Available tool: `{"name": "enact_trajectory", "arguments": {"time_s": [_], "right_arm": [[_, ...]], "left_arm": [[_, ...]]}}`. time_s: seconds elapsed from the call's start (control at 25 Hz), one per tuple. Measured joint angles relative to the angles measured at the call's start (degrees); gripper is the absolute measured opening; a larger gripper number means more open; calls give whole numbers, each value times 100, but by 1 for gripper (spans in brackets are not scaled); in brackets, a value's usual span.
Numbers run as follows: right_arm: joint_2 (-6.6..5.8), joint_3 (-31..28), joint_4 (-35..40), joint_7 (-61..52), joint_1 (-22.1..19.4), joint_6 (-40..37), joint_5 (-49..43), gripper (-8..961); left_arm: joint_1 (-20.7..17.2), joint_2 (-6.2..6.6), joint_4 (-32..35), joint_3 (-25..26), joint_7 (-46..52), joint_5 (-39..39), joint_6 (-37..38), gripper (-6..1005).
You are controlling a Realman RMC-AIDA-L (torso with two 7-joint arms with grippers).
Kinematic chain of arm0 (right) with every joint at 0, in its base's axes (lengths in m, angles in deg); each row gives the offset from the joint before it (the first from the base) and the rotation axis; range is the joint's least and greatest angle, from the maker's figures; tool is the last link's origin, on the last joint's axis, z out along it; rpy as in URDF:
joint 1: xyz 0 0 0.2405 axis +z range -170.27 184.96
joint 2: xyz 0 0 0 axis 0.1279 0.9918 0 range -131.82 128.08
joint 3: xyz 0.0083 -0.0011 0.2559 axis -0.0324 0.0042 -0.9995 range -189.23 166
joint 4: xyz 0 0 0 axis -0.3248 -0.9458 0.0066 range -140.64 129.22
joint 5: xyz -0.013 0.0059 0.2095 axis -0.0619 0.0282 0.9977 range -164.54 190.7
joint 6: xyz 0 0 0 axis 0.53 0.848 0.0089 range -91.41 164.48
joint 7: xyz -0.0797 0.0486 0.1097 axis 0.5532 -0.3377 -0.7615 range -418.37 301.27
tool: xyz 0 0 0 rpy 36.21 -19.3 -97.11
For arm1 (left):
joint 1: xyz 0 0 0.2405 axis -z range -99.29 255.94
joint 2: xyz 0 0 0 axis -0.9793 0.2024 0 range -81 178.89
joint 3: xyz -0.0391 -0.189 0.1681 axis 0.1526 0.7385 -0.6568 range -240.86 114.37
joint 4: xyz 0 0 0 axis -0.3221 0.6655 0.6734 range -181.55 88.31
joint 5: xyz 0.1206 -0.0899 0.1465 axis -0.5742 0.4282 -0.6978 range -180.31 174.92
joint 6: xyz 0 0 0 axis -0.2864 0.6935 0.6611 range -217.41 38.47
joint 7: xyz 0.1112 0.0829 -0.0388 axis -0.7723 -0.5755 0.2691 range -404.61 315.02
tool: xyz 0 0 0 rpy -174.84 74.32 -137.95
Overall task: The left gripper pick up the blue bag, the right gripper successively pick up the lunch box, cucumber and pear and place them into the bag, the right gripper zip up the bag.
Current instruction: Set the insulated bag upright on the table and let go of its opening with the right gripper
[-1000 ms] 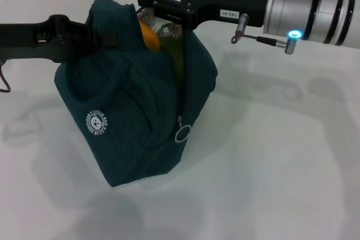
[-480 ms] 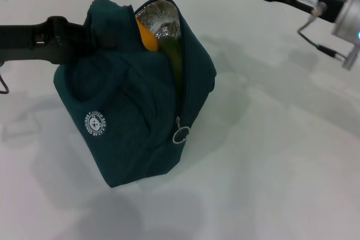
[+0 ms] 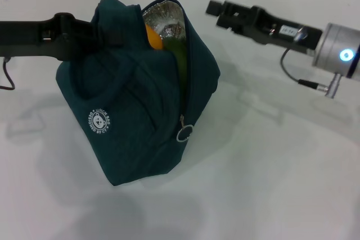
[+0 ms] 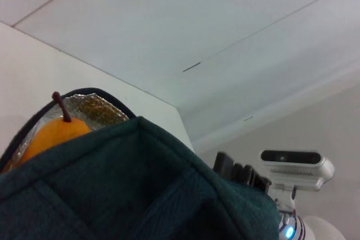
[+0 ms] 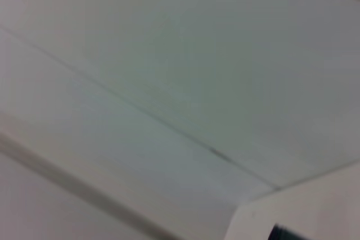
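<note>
The bag [image 3: 135,99] stands upright on the white table [image 3: 270,172], its top open and its zip undone down the front edge, with the ring pull [image 3: 184,134] hanging near the lower end of the zip. The silver lining [image 3: 166,15] shows inside the mouth. The pear [image 3: 153,36] sits in the opening just under the rim, and the cucumber [image 3: 179,60] stands on end beside it, leaning against the zip edge. In the left wrist view the pear [image 4: 53,133] peeks above the bag's edge [image 4: 140,189] with its dark stem pointing up. The lunch box is not visible; whether it lies deeper in the bag cannot be told.

The left gripper [image 3: 104,32] comes in level from the left and meets the bag at its upper left corner, where the fabric bunches over it. Its fingers are buried in the cloth, so how they stand cannot be told.

The right gripper [image 3: 216,9] hangs in the air to the right of the bag's mouth, apart from it and touching nothing, pointing towards the opening. Its arm runs back to the right edge, where a blue light [image 3: 344,55] glows on the silver section. Its fingers are seen from the side in the head view, but whether they are wide or narrow cannot be told. The right wrist view shows only blurred pale surfaces
</note>
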Motion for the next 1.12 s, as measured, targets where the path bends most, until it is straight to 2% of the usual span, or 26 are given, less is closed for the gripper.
{"name": "enact_trajectory", "arguments": {"time_s": [0.52,0.76,1.12], "right_arm": [[33,887,-139,-186,380,234,-17,630],[8,1021,-111,11,368,291,-24,569],[6,1003,-32,262,237,233,12,322]], "left_arm": [[4,-19,0,-12,-30,-2,6,40],[10,-19,0,-20,-33,-22,11,40],[40,-35,0,-20,-43,-43,23,40]]}}
